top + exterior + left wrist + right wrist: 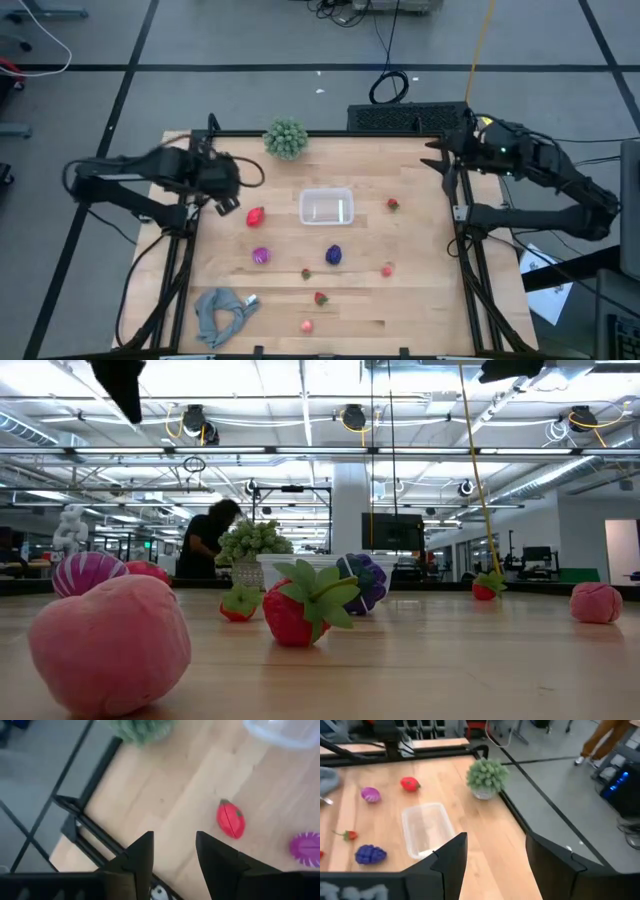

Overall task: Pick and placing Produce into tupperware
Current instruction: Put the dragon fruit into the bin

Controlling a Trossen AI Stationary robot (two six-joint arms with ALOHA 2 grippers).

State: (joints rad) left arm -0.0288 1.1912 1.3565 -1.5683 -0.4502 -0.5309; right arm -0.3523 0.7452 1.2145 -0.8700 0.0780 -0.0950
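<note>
The clear tupperware [327, 207] stands mid-table with nothing in it. Produce lies loose around it: a red piece [256, 216] [231, 819], a magenta one [261, 255], a dark purple one [333, 255] [370, 854], small red strawberries [393, 204] [320, 297], and pink pieces [387, 270] [306, 325]. My left gripper [228, 200] [172, 842] hangs open above the table's left edge, just left of the red piece. My right gripper [445, 165] [495, 845] is open, raised over the far right edge.
A green bushy ball [286, 138] sits at the far edge. A grey cloth [225, 310] lies near the near left corner. A black frame rail [85, 820] borders the table. In the low view a person [210, 540] stands in the room behind.
</note>
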